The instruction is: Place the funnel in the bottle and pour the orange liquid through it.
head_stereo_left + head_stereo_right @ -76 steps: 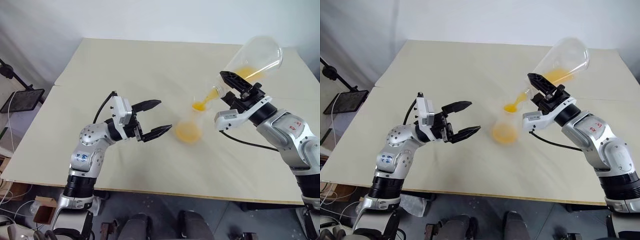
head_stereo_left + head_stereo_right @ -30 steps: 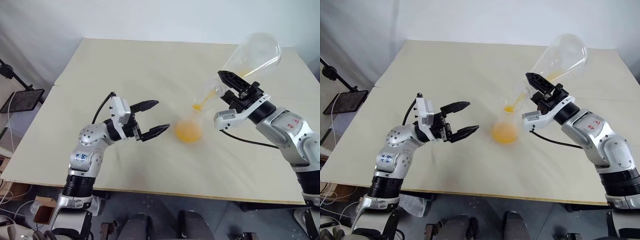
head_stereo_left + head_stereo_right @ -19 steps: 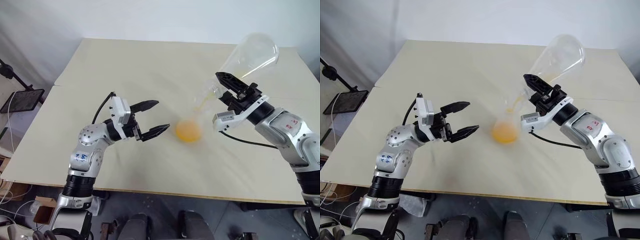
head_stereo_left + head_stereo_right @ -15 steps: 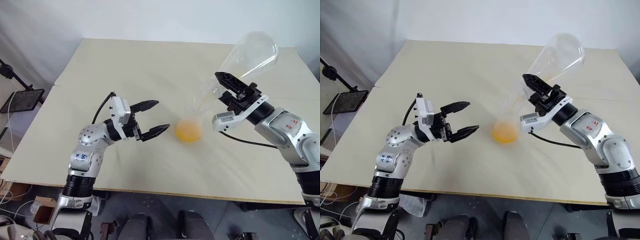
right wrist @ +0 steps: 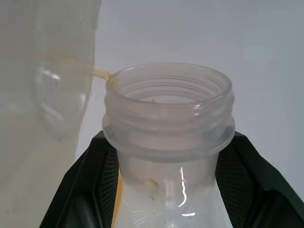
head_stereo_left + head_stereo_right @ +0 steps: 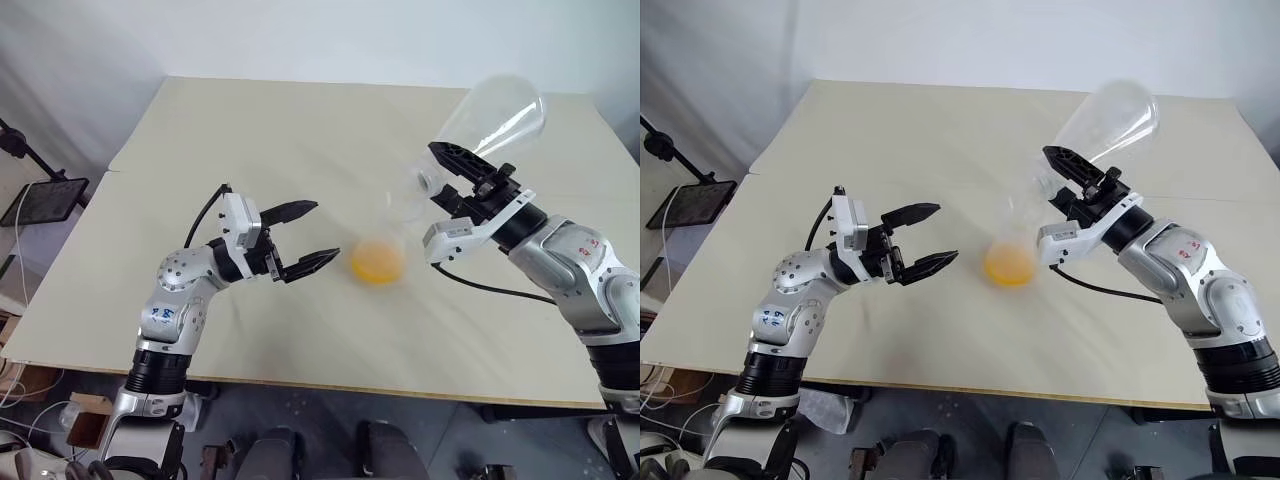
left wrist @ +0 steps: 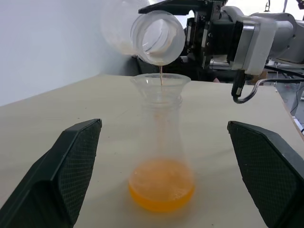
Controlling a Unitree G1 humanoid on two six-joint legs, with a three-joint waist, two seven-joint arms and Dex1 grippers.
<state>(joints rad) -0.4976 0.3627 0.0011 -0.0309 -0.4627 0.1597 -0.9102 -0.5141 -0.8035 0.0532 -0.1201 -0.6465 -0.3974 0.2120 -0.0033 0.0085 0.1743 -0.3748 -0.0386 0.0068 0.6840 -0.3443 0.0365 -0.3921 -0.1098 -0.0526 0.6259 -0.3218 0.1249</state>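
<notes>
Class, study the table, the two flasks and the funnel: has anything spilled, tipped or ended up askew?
Nothing stands out. The funnel sits straight in the neck of the upright bottle, the orange liquid pools inside it, and the table looks dry. The larger flask is tilted, but the right gripper holds it that way to pour.

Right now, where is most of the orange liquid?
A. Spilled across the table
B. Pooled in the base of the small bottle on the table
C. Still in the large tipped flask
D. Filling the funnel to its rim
B: the orange liquid lies as a round pool in the base of the bottle, with only a thin thread falling from the large flask into the funnel.
</notes>
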